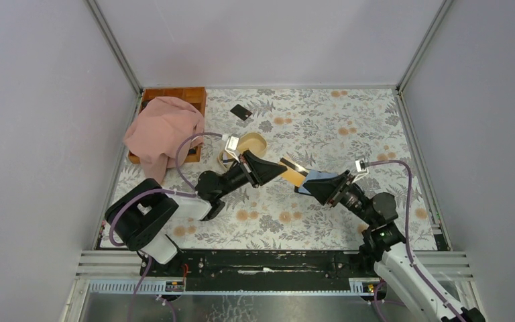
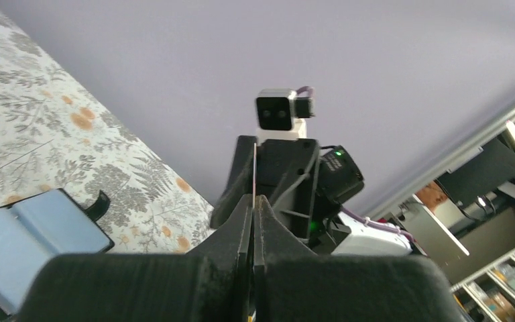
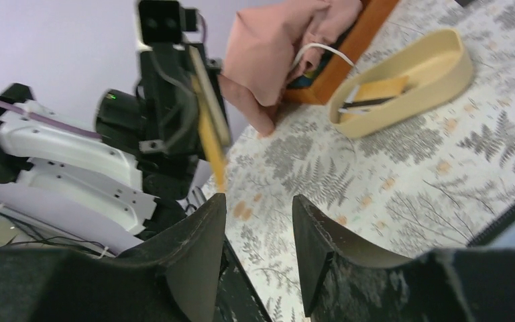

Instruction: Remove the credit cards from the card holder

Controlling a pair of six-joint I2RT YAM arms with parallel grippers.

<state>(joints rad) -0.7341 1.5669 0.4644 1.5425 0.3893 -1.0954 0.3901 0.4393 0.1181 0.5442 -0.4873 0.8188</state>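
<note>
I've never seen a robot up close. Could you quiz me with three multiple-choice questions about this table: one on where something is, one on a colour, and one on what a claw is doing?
1. Where does the lone black card lie on the table?
A. At the near edge
B. At the far side, beside the wooden box
C. In the far right corner

2. What colour is the cloth draped over that box?
A. Pink
B. Green
C. White

3. What is the left claw doing?
A. Standing wide open and empty
B. Shut on a thin card
C. Gripping the cloth

Answers:
1 B: the top view shows it flat on the table, just right of the box.
2 A: it is pink in both the top and right wrist views.
3 B: the left wrist view shows its fingers pressed together with the card's edge sticking out between them.
</note>
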